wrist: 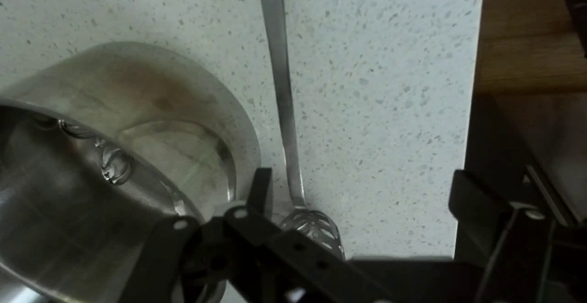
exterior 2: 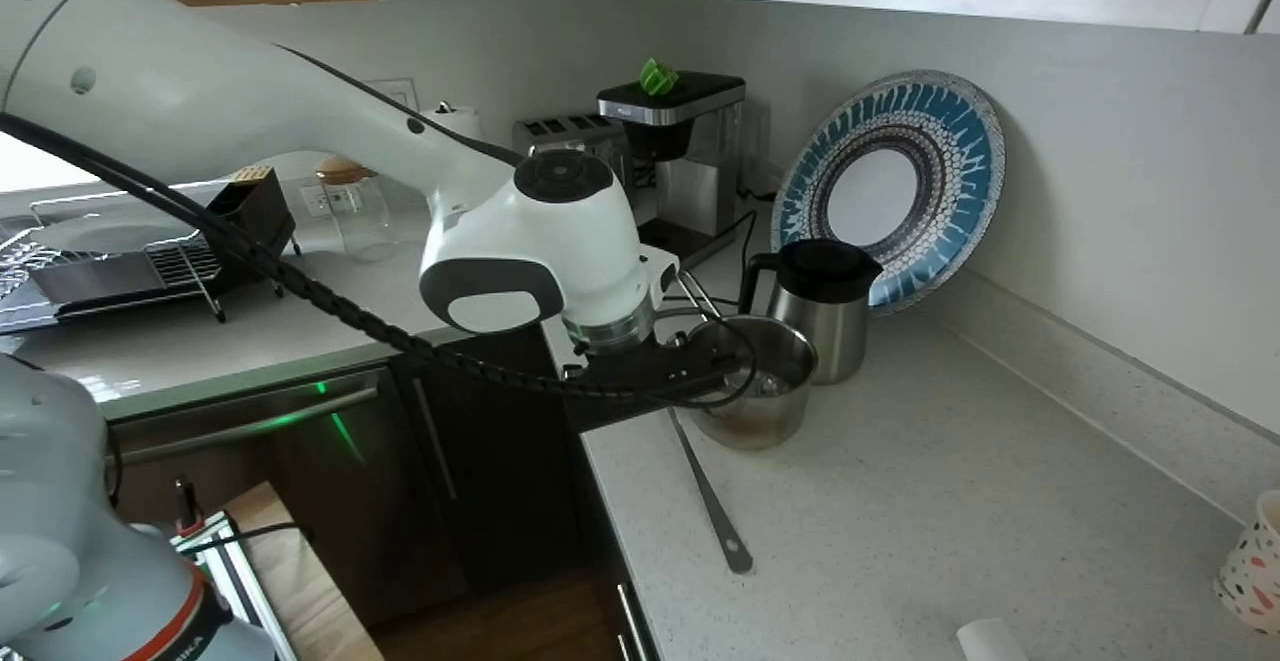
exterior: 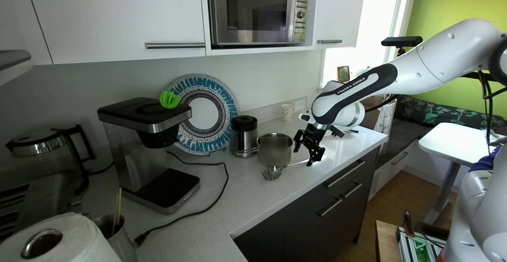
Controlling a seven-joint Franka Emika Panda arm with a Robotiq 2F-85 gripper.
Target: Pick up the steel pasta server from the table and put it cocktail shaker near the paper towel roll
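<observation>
The steel pasta server lies on the pale countertop [exterior: 245, 186], beside the steel pot. Its pronged head [exterior: 272, 173] shows in an exterior view, and its long handle [exterior 2: 712, 501] in an exterior view. In the wrist view the handle [wrist: 283, 96] runs up the picture, and the left finger partly hides the head. My gripper [wrist: 360, 177] is open and empty above the counter, its fingers wide apart, with the server nearer the left finger. The gripper also shows in an exterior view [exterior: 305, 151]. The white paper towel roll [exterior: 79, 242] stands at the near left, next to a steel cup [exterior: 124, 243] holding thin sticks.
The steel pot [wrist: 160, 87] is close to the left finger, and its handle [exterior: 247, 151] sticks out. A steel carafe [exterior 2: 835, 326], a blue-and-white plate [exterior 2: 960, 171] and a coffee maker [exterior: 158, 190] stand behind. A black cord [exterior: 222, 190] crosses the counter. The counter's edge [wrist: 474, 92] is at the right.
</observation>
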